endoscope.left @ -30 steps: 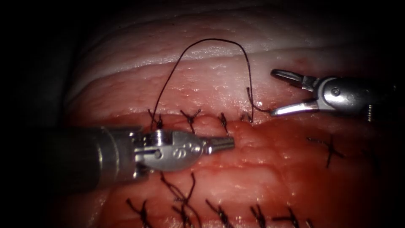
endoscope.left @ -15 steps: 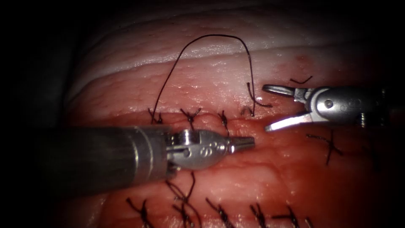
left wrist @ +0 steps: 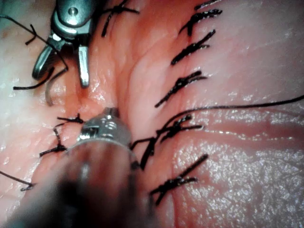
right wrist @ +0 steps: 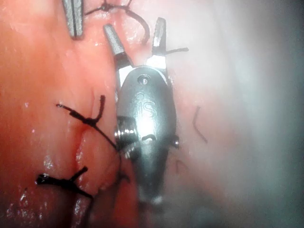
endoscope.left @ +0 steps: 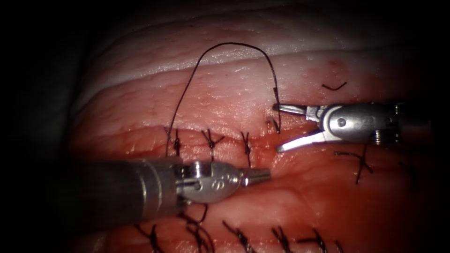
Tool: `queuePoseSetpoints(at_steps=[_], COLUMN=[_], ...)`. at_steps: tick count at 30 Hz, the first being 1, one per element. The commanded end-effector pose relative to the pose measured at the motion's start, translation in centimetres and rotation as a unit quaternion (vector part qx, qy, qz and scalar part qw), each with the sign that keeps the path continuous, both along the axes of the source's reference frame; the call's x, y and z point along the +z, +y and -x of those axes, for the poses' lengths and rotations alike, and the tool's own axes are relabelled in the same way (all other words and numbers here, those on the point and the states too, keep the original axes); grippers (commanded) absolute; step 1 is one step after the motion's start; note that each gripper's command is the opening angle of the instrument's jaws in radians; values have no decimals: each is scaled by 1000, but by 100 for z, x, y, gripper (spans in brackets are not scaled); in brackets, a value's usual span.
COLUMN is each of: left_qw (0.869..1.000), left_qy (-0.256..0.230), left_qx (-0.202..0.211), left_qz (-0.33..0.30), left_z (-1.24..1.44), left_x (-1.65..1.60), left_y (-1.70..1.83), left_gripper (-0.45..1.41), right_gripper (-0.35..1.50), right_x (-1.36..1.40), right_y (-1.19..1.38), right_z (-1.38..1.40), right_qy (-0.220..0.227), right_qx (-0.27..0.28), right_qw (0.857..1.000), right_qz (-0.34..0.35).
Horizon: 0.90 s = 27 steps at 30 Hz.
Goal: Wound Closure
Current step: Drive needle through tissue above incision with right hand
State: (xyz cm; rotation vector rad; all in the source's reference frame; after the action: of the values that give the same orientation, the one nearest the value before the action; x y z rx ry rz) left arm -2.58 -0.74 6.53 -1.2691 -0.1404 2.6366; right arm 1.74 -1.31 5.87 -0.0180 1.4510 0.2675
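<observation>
The cut [endoscope.left: 281, 136] runs across the tissue [endoscope.left: 225, 93], and much of it is already sewn. Four knots [endoscope.left: 212, 139] sit in a row along it, with more stitches at six o'clock and one at three o'clock.

The right tool [endoscope.left: 278, 127] comes in from three o'clock. Its jaws are wide apart and hold nothing. They sit on either side of the newest stitch, where a short thread end [endoscope.left: 276, 122] sticks up. This spot does not look finished yet.

A long thread [endoscope.left: 225, 47] makes a big loop toward twelve o'clock, from that stitch over to the first knot at nine o'clock.

The left tool [endoscope.left: 262, 175] comes in from nine o'clock, just below the row. Its jaws are pressed together, and nothing can be seen in them.

The needle cannot be made out. A small cut thread bit [endoscope.left: 333, 86] lies at two o'clock.
</observation>
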Motion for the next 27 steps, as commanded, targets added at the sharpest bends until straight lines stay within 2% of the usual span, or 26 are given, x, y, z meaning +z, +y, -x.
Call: queuePoseSetpoints(at_steps=[1,6,11,14,15,16,21,27], left_qw=[1000,1000,1000,1000,1000,1000,1000,1000], left_qy=[-1,0,-1,-1,-1,-1,-2,-3], left_qx=[1,2,2,2,2,2,2,1], left_qz=[0,1,0,0,0,0,-1,-4], left_z=[6,6,7,7,7,7,7,9], left_x=[6,7,7,7,7,7,5,2], left_y=[-1,-2,-2,-2,-2,-2,0,6], left_gripper=[-45,-45,-45,-45,-45,-45,-45,-42], right_gripper=[67,61,39,12,-5,-35,-35,-35], right_x=[7,13,20,25,27,28,26,10], right_y=[3,6,-1,-4,-5,-5,3,14], right_z=[-10,-11,-21,-29,-31,-33,-31,-23], right_qy=[1,8,9,10,8,9,28,21], right_qx=[1,7,14,19,21,20,32,27], right_qw=[1000,1000,1000,1000,1000,1000,999,998], right_qz=[1,4,11,12,13,14,15,47])
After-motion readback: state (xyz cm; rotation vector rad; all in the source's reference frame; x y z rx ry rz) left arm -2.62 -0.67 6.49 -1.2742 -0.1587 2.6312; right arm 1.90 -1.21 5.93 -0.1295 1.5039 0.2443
